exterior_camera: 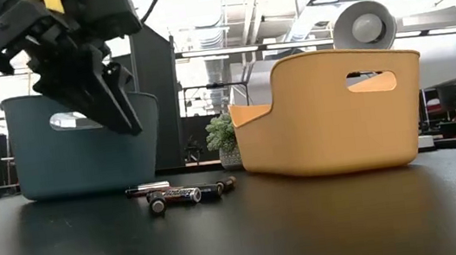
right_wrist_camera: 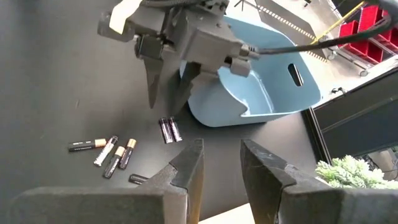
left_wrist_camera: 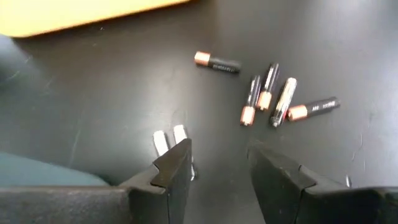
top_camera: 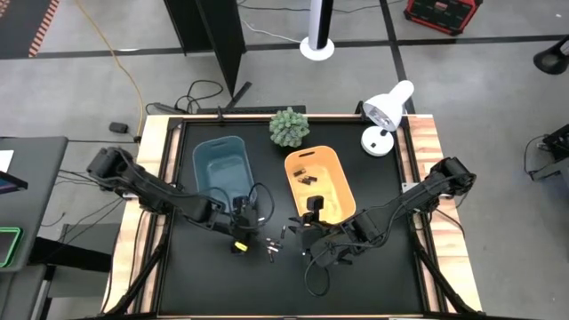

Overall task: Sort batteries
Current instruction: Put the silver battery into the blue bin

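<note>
Item: batteries (left_wrist_camera: 267,94), loose on the mat just in front of the blue bin (top_camera: 220,164). A pair (right_wrist_camera: 169,130) lies side by side directly below your left gripper (right_wrist_camera: 163,93), fingers spread, empty. Right gripper (right_wrist_camera: 221,163) spread, farther off.

From overhead the batteries (top_camera: 274,243) on the mat are mere specks, their number and colours impossible to make out. At table height the right gripper is out of sight, and the left gripper (exterior_camera: 112,102) is cut off at the top edge. Whatever lies in the orange bin (exterior_camera: 331,115) is hidden behind its wall there
</note>
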